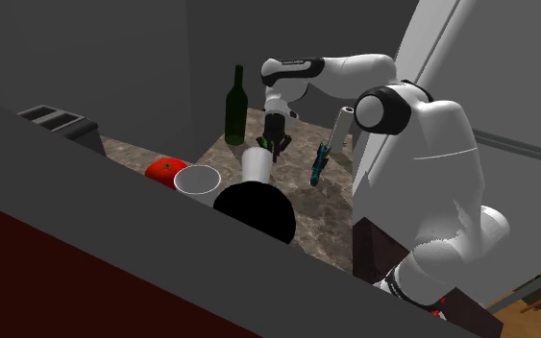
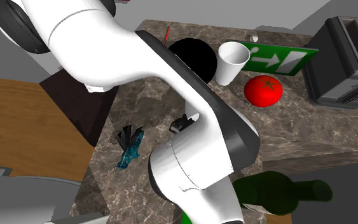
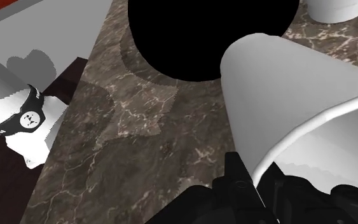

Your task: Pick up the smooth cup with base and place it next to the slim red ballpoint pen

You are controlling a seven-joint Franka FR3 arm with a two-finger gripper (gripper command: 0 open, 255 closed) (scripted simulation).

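A plain white cup (image 3: 279,95) lies tilted in my gripper (image 3: 258,182), which is shut on its rim wall, one finger (image 3: 236,173) outside and the other inside. In the shoulder view the gripper (image 1: 275,144) hangs over the marble counter with the cup (image 1: 257,163) slanting down from it. In the second exterior view the arm hides most of the gripper (image 2: 184,122). A slim red pen (image 2: 166,33) lies at the counter's far edge, beside a black round object (image 2: 193,58).
A second white cup (image 2: 233,62) stands next to the black round object (image 1: 254,213). A red tomato (image 2: 264,90), a green sign (image 2: 279,60), a toaster (image 2: 346,51), a dark green bottle (image 1: 234,106) and a teal tool (image 2: 130,149) are also on the counter (image 3: 139,140).
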